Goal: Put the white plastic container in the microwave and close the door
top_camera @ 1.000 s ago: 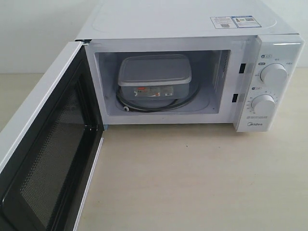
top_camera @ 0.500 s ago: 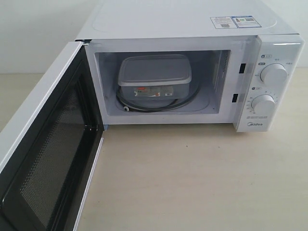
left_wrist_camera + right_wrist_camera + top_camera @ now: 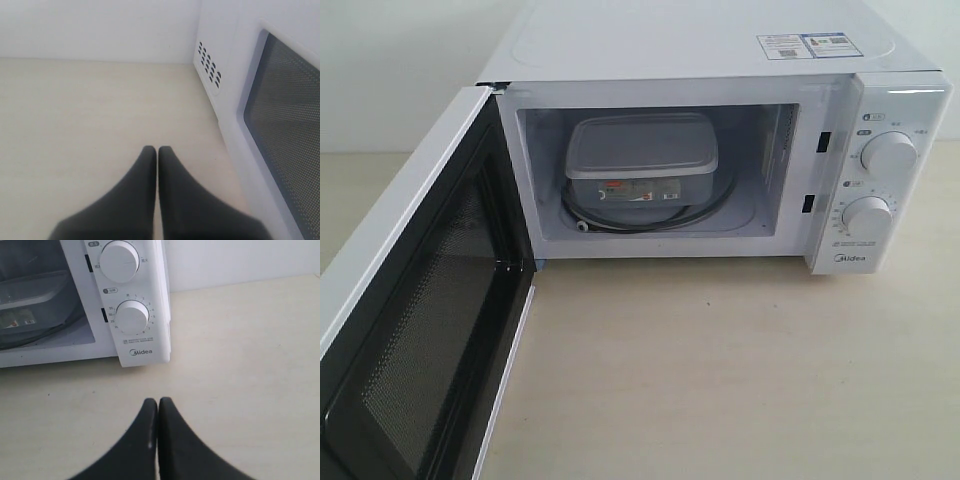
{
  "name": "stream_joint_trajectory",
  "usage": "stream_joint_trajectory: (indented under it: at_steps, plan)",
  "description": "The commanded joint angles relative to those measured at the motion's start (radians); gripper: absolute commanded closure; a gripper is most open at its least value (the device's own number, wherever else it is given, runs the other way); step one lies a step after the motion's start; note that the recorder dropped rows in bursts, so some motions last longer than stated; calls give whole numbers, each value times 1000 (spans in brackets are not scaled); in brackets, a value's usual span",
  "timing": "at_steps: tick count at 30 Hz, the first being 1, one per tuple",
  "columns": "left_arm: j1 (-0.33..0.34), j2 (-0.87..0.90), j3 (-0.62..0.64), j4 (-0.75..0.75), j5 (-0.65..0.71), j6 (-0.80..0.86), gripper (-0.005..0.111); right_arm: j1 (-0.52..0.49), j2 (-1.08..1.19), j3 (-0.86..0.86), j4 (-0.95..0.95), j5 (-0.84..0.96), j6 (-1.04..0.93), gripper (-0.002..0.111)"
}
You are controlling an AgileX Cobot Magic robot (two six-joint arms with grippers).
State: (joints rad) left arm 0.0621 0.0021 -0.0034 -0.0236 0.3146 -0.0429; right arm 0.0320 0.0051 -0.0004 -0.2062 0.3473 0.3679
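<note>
A white microwave (image 3: pixel 700 50) stands on a pale wood-grain counter (image 3: pixel 720 380), toward the edge that meets a plain light wall. Its door (image 3: pixel 420 330) is swung fully open to the left of the exterior view, showing a black inner face with a mesh screen. Inside the lit cavity sits the white plastic container (image 3: pixel 640 150), a translucent box with rounded corners and a flat rimmed lid. It rests on the cavity floor over a dark ring (image 3: pixel 640 222), set back from the opening and a little left of middle. A small red mark shows on its front side. Two round white dials (image 3: pixel 888 155) sit one above the other on the right panel, above a Midea logo (image 3: pixel 850 262), and stickers (image 3: pixel 810 45) lie on the microwave's top.

Neither arm appears in the exterior view. In the left wrist view, the left hand (image 3: pixel 158 150) has its two dark fingers pressed together, holding nothing. It hovers over bare counter beside the open door's white outer face and dark window, with vent holes (image 3: pixel 209 67) in the microwave's side wall beyond. In the right wrist view, the right hand (image 3: pixel 158 401) is likewise pinched closed and empty, over the counter in front of the dial panel.
</note>
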Motion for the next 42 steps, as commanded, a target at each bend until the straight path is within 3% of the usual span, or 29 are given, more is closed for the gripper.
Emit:
stream_joint_trajectory:
  at_steps: [1, 26, 32, 36, 42]
  plan:
    - [-2, -2, 3, -2, 1, -9, 103, -1, -5, 0, -9, 0, -10, 108]
    - [-2, -2, -1, -21, 2, -11, 103, -1, -5, 0, -9, 0, -10, 108]
    - [-2, -2, -169, -25, 66, -11, 103, -1, -5, 0, -9, 0, -10, 108]
    - [-2, -2, -306, -104, 79, -11, 103, -1, -5, 0, -9, 0, -10, 108]
    - [-2, -2, -400, -177, 61, -11, 103, -1, -5, 0, -9, 0, -10, 108]
